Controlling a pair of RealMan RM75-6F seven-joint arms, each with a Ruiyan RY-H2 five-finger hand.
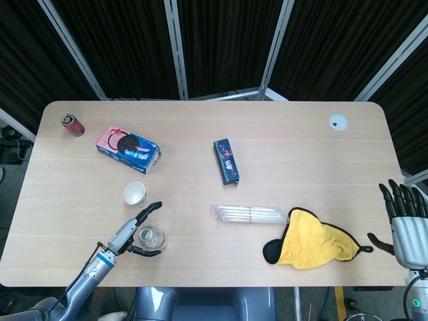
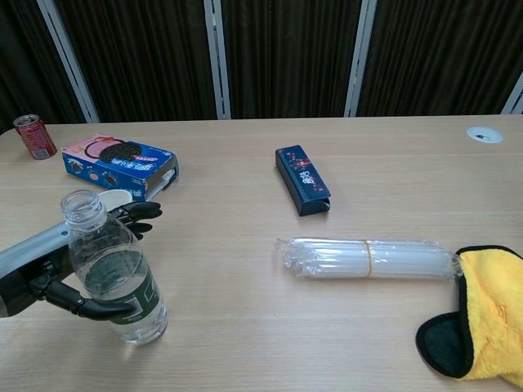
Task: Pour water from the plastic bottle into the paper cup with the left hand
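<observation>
One clear plastic bottle (image 2: 114, 273), stood upright, is cupped by the left hand (image 2: 49, 273); fingers are curled around but not clamped. White paper cup (image 1: 134, 194) is placed just beyond.

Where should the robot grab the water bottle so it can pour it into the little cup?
Best around the middle of the plastic bottle, on the labelled part, coming in from the side. It stands upright with its cap off, so a top grab would block the mouth. The left hand is already beside it, fingers curving around the body. The paper cup stands just behind.
</observation>
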